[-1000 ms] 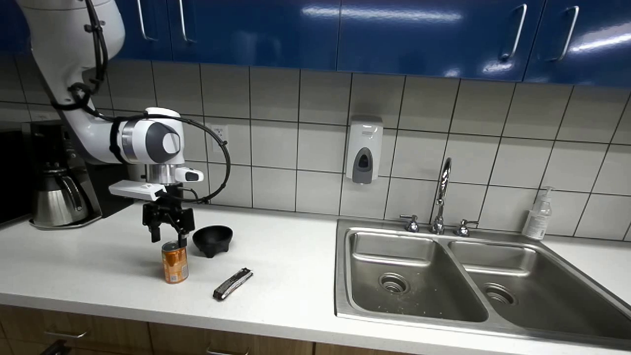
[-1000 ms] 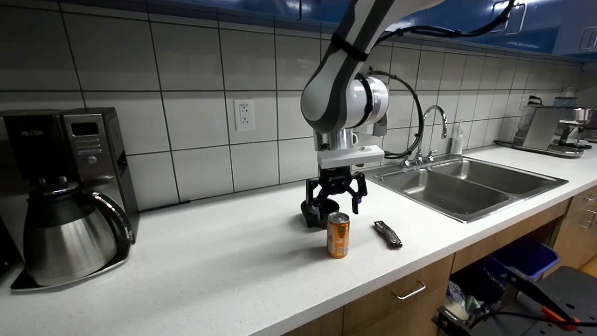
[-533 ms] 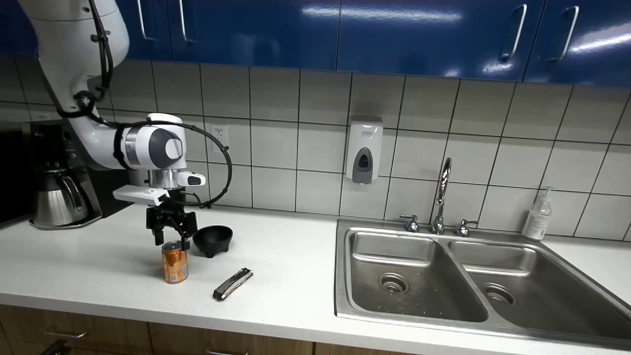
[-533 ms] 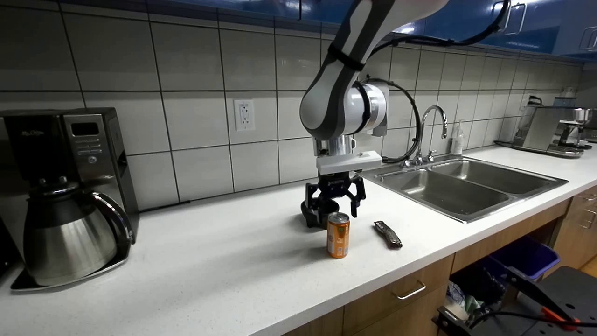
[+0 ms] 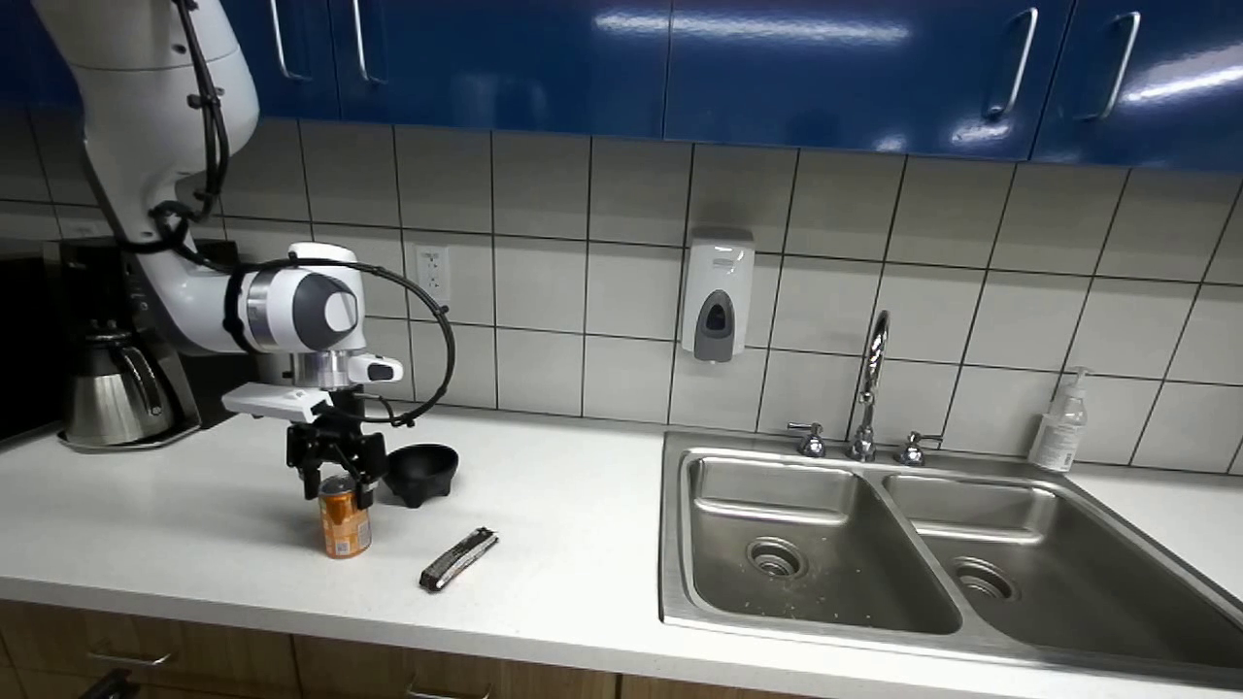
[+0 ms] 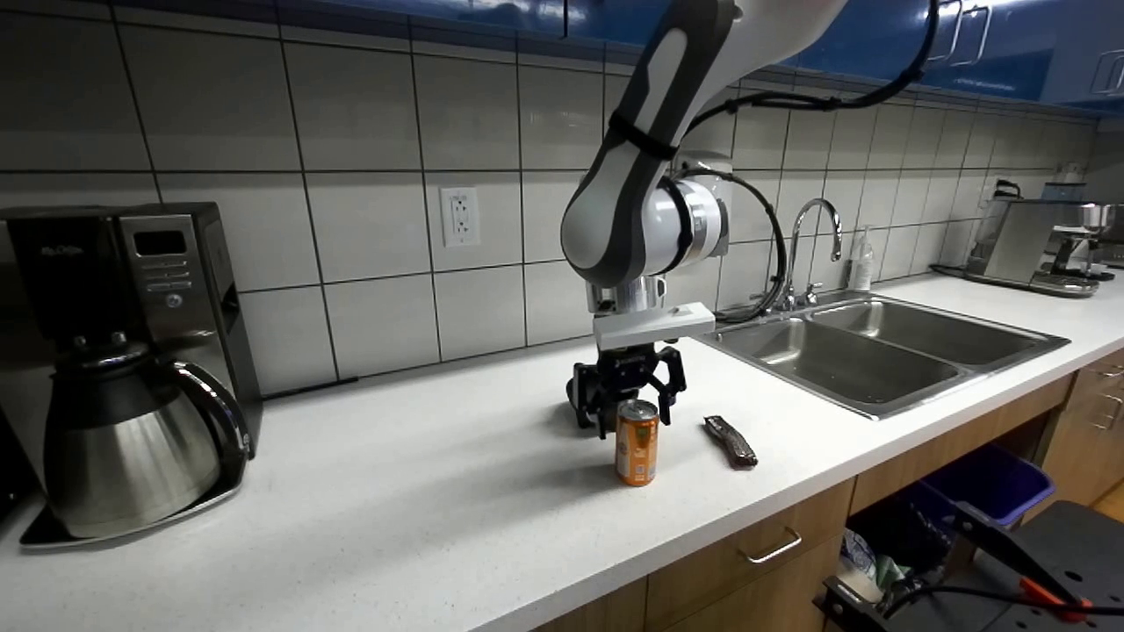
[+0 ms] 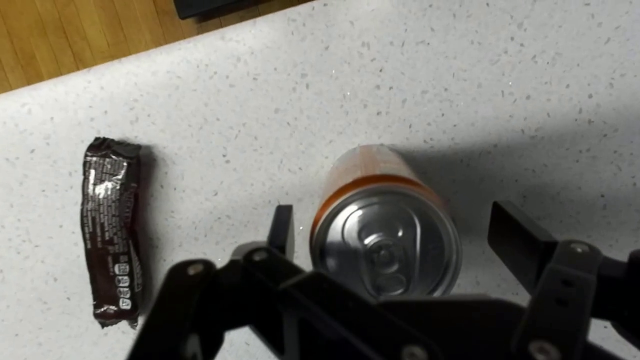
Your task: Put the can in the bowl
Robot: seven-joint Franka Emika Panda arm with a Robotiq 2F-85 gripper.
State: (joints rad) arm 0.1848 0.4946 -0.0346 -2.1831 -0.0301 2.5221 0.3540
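The orange can (image 5: 346, 532) stands upright on the white counter; it also shows in an exterior view (image 6: 637, 455). My gripper (image 5: 338, 493) points down and is open around the can's upper part. In the wrist view the can's silvery top (image 7: 360, 240) lies between the two fingers (image 7: 282, 227), with a visible gap on each side. The lower rim of the can top is hidden by the gripper. The black bowl (image 5: 420, 474) stands on the counter just beside the gripper, toward the wall, and looks empty; it is mostly hidden behind the gripper in an exterior view.
A dark wrapped bar (image 7: 111, 230) lies on the counter beside the can. A coffee maker with a steel carafe (image 6: 132, 448) stands near the wall. A double steel sink (image 5: 816, 544) is set into the counter (image 5: 573, 524). The counter's front edge is close to the can.
My gripper has moved down, so its open fingers now reach beside the can's top. The can, bowl and wrapped bar have not moved.
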